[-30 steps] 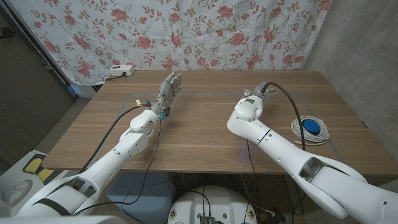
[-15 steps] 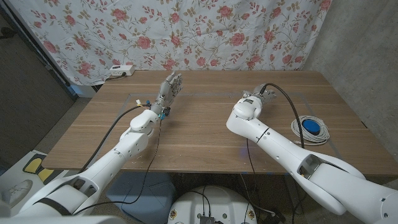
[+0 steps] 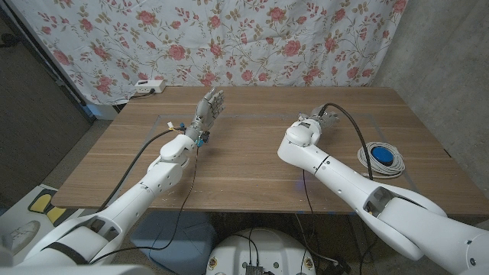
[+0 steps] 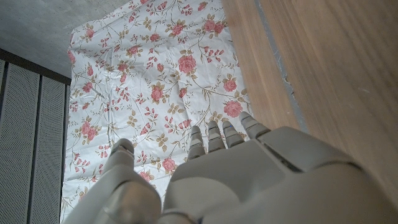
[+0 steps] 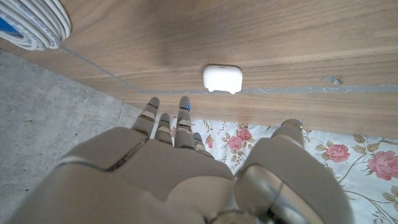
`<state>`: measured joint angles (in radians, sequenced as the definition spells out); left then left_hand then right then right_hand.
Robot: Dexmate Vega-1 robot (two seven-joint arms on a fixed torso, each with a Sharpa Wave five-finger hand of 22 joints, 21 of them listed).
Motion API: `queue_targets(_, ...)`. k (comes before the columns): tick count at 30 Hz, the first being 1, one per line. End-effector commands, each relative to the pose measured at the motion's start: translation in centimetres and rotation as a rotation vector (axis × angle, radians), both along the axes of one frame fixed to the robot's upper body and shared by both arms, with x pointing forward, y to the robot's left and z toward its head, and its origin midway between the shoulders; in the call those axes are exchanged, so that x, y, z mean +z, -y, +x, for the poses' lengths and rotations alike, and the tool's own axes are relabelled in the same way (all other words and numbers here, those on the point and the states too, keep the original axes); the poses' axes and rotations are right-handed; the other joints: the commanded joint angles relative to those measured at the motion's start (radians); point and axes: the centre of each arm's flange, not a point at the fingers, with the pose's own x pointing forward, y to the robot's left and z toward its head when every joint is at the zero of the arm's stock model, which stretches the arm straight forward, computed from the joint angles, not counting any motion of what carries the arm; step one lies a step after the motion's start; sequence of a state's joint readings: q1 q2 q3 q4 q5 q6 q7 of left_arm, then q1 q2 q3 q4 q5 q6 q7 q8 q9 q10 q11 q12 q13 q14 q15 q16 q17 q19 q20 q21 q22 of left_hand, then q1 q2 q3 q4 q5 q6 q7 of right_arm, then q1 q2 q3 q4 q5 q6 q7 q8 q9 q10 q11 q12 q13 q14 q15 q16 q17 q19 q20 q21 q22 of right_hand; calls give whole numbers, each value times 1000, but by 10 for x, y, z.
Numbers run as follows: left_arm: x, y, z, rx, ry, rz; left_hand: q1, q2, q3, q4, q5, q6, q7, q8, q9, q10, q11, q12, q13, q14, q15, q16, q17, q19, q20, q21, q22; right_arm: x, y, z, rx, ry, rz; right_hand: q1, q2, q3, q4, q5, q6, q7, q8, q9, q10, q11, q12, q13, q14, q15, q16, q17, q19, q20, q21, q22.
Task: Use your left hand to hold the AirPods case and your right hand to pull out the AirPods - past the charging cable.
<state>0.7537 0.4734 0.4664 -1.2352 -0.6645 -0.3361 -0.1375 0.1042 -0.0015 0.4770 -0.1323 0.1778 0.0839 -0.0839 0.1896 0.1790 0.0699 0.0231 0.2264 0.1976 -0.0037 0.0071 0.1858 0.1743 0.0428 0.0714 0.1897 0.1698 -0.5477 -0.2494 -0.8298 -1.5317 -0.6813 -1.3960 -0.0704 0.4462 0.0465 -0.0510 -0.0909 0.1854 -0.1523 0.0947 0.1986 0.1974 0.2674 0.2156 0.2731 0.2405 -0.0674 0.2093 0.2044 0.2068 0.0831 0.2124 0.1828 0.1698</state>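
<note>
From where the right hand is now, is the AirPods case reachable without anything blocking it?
Probably yes. The right hand is open with the AirPods case just beyond its fingertips on bare table; the coiled cable lies off to one side.

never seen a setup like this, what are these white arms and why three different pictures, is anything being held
It is a two-armed robot at a wooden table. One picture looks down from its head; the other two come from cameras on its wrists, looking along the palms of its hands. The left hand stands with fingers apart, holding nothing. The right hand is also open, just short of a small white AirPods case lying on the table. A coiled charging cable lies to the robot's right. Nothing is held.
</note>
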Motion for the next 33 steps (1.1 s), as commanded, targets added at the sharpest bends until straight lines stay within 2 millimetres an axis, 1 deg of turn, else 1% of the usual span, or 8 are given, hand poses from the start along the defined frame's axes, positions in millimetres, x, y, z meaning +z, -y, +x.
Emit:
queue_targets(1,0,1,-1,-7,-3,5,2,10,-4,0,5,4,4,-2,3,6,3,-3,4,0,4,0,4,-4,1,3,5,-5,-1,6,-23,-8,-16,-5,3,2,1,7,-14,2,-4,3,-6,0,-6,4,1,4,4,2,-3,-2,3,2)
queue_targets(7,0,2,-1,-10,-5,6,2,10,-5,0,5,5,4,-1,3,6,4,-3,4,0,5,-1,4,-4,2,3,5,-5,-5,8,-46,-9,-48,-5,4,2,1,7,-16,2,-4,3,-3,1,-5,5,3,4,5,2,-1,-2,4,2)
queue_targets(9,0,2,-1,-9,-3,5,2,10,-5,0,5,5,4,-1,3,6,4,-3,4,0,5,-1,4,-4,2,3,5,-5,-7,8,-56,-6,-60,-7,7,3,0,7,-15,3,-1,3,9,1,-2,10,31,1,17,2,6,-3,7,2)
queue_targets(11,-1,2,-1,-8,-3,4,1,10,-5,0,5,5,3,-1,3,6,4,-3,4,0,5,0,4,-4,2,3,5,-4,-9,9,-66,-5,-76,-7,7,3,0,7,-12,4,1,3,13,1,0,11,34,1,18,2,9,-3,8,2)
queue_targets(25,-3,0,-1,-7,-7,2,1,10,-6,0,5,4,3,-2,3,7,3,-3,4,0,5,-1,4,-5,2,3,5,-4,-14,17,-68,-27,-78,-11,8,3,1,7,-5,16,5,4,35,1,8,15,34,5,17,2,16,-2,10,1)
queue_targets(33,-4,2,0,-15,-11,1,1,10,-7,0,5,4,5,-1,3,7,5,-3,4,0,5,-1,4,-5,2,3,5,-6,-15,23,-71,-44,-78,-12,9,3,1,7,-4,16,5,4,39,1,9,16,34,5,17,2,17,-2,10,1)
